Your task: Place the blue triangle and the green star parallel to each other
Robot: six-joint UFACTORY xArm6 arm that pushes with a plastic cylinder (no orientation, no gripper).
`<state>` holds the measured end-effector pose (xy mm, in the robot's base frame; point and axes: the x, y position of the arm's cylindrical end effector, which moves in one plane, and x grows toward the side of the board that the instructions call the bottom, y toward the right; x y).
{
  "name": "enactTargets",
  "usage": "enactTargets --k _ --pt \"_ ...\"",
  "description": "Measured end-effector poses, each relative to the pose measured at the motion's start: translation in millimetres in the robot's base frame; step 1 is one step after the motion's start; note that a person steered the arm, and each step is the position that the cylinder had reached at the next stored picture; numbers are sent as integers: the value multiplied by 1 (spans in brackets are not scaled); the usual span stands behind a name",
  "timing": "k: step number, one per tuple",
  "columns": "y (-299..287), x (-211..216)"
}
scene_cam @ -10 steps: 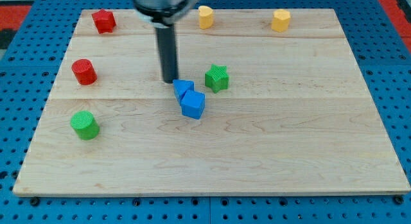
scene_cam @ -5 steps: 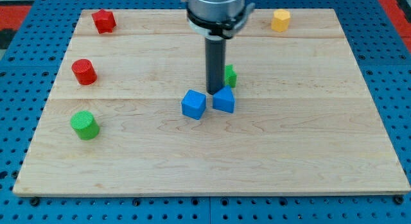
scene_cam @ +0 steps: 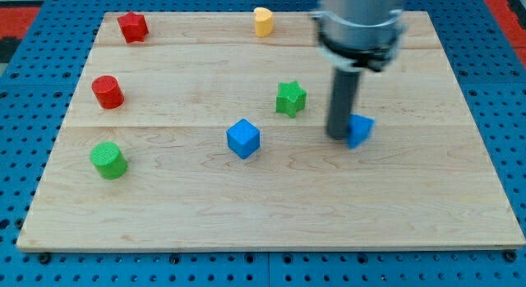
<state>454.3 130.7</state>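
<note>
Wooden board (scene_cam: 271, 213) on a blue pegboard fills the camera view, and the green star (scene_cam: 290, 99) serves as landmark; the blue triangle (scene_cam: 359, 130) lies to the star's right and slightly toward the view's bottom, apart from it; my tip (scene_cam: 338, 136) sits pressed against the triangle's left side, between triangle and star; no pincer exists on this rod, so there is nothing to open or close. A blue cube (scene_cam: 243, 138) rests to the star's lower left; a red cylinder (scene_cam: 107, 91) and a green cylinder (scene_cam: 108, 159) stand well off to the star's left; a red block (scene_cam: 131, 26) sits at the far upper left, a yellow block (scene_cam: 262, 20) above the star near the board's top edge.

To do this step well, I judge the push should ease off, since the triangle is drifting away from the star; short nudges from the triangle's lower side, aimed through its middle, would bring it level beside the star without spinning it. The triangle is partly hidden by the rod and blurred; its heading and long axis cannot be told; the star has no clear long axis.
</note>
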Motion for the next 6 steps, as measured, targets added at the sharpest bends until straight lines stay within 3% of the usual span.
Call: enactTargets --k 1,2,3,5,6 --pt "11 -5" --pt "19 23" --pt "49 15" --pt "44 -21" --pt "66 0"
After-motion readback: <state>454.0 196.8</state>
